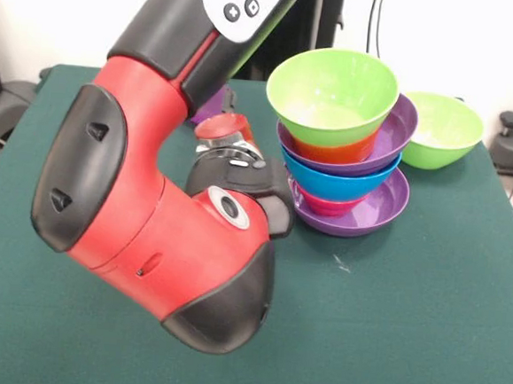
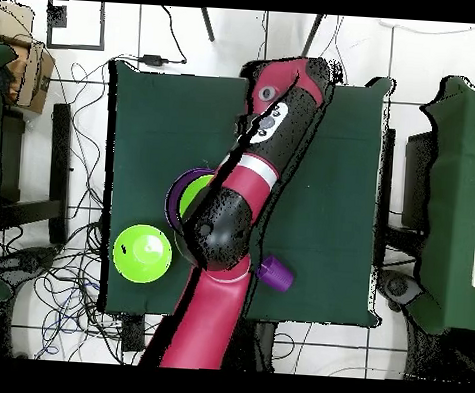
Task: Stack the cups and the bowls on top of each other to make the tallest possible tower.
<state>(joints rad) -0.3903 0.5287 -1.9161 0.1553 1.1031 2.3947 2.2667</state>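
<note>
The tower (image 1: pixel 344 154) stands at the table's middle right: a wide purple bowl (image 1: pixel 389 202) as base, then red-pink, blue, a second purple, orange, and a lime green bowl (image 1: pixel 332 96) on top. From above, only its green top (image 2: pixel 194 194) and purple rim (image 2: pixel 178 181) show beside the arm. A second lime green bowl (image 1: pixel 444 128) sits alone behind it and also shows overhead (image 2: pixel 143 253). A purple cup (image 2: pixel 275 275) lies near the robot's side; a sliver of it (image 1: pixel 212 107) shows behind the arm. My gripper (image 1: pixel 239 162) is mostly hidden behind my arm, just left of the tower. The yellow cup is hidden.
My big red elbow (image 1: pixel 157 211) hangs low over the table's front left and blocks much of the view. The green table (image 1: pixel 406 328) carries the tower and bowl. Other tables, stands and cables ring the table in the overhead view.
</note>
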